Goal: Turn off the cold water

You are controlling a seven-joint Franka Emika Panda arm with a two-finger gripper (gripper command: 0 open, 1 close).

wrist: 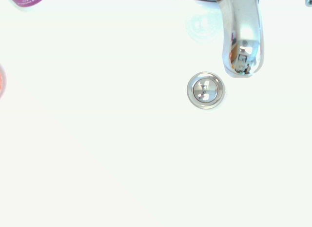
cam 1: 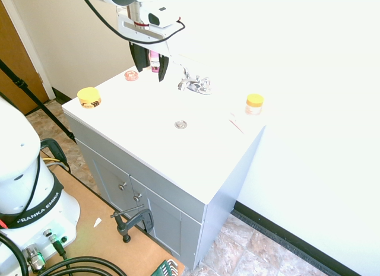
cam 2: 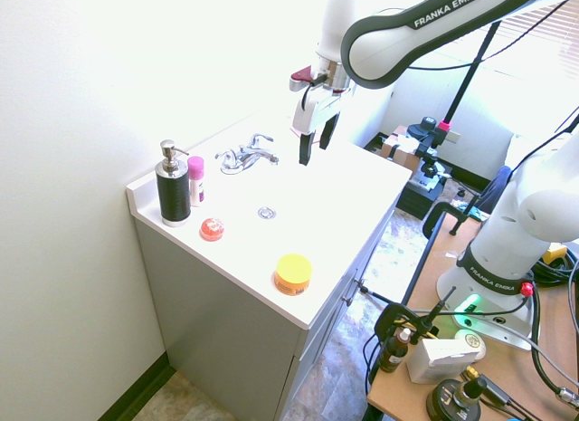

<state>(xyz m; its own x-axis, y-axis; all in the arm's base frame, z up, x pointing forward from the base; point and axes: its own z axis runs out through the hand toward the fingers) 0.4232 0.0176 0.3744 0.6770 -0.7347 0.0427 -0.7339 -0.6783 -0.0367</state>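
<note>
On counter: pale jar [cam 1: 254, 105], yellow-lidded, contents unclear; above it all, jaws [cam 2: 317, 141] apart.

I note a black soap dispenser [cam 2: 173, 187] with a metal pump, upright on the white countertop [cam 2: 240, 267]. Just beside it I record a pink-capped bottle [cam 2: 196, 180]. A small red-orange container [cam 2: 212, 229] sits near both. I log a yellow-lidded tub [cam 2: 292, 274] well apart, and a clear jar [cam 1: 254, 105], yellow lid on. I observe a round metal drain [wrist: 205, 90].
</note>
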